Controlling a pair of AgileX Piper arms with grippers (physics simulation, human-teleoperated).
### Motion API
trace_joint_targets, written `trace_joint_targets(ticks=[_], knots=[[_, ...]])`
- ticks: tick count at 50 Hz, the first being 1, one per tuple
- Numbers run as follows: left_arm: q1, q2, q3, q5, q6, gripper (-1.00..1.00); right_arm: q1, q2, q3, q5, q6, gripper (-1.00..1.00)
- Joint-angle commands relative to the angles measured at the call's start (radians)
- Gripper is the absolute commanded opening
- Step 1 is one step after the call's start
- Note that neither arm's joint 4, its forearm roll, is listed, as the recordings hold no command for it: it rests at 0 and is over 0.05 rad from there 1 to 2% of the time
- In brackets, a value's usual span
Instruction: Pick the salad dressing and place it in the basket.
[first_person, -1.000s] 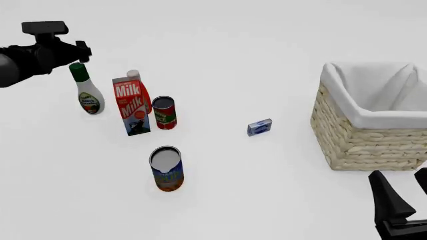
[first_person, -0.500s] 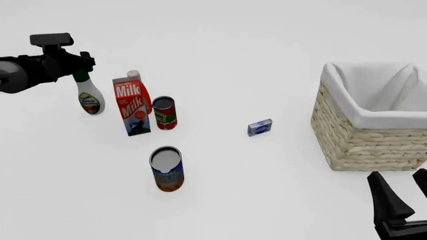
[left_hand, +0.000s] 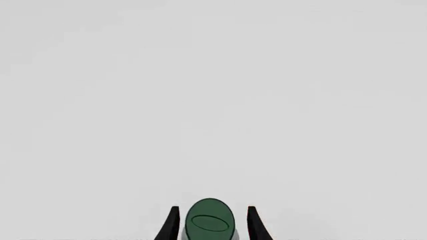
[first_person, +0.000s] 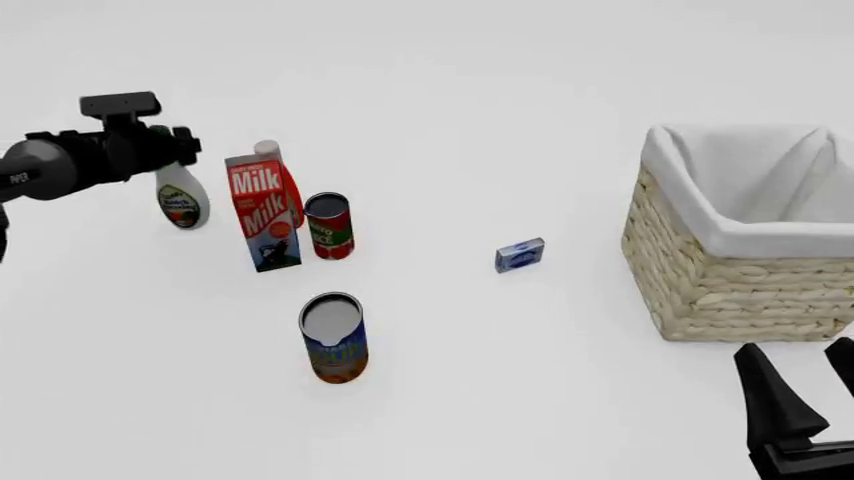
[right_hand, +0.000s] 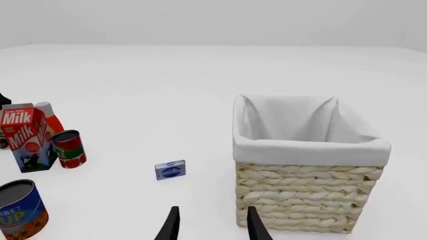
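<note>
Green-capped salad dressing (first_person: 180, 203) sits between the spread fingers of the left end effector (left_hand: 210, 223), placed for a neck grasp; right end effector (right_hand: 210, 223) waits spread near the basket (first_person: 727, 280).

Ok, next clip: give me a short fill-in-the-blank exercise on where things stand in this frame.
1. The left claw has its fingers on either side of the salad dressing bottle's dark ____ cap.
2. The salad dressing stands to the ____ of the milk carton in the front view.
3. The basket is lined with ____ fabric.
4. The right claw holds ____.

Missing words: green; left; white; nothing
</note>
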Motion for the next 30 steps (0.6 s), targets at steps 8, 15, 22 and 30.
trace_joint_targets(ticks=[8,15,22,30], knots=[[0.019,-0.068,0.090,-0.109,0.002,-1.00,-0.002,0.000,0.000,0.004,-0.001,1.00],[0.037,-0.085,0.106,-0.129,0.023,-1.00,0.001,0.004,-0.001,0.002,-0.001,1.00],[0.054,-0.100,0.112,-0.141,0.028,-1.00,0.002,0.001,0.000,0.005,-0.002,1.00],[0.050,-0.150,0.107,-0.125,0.026,-1.00,0.004,0.002,0.000,0.000,-0.001,1.00]])
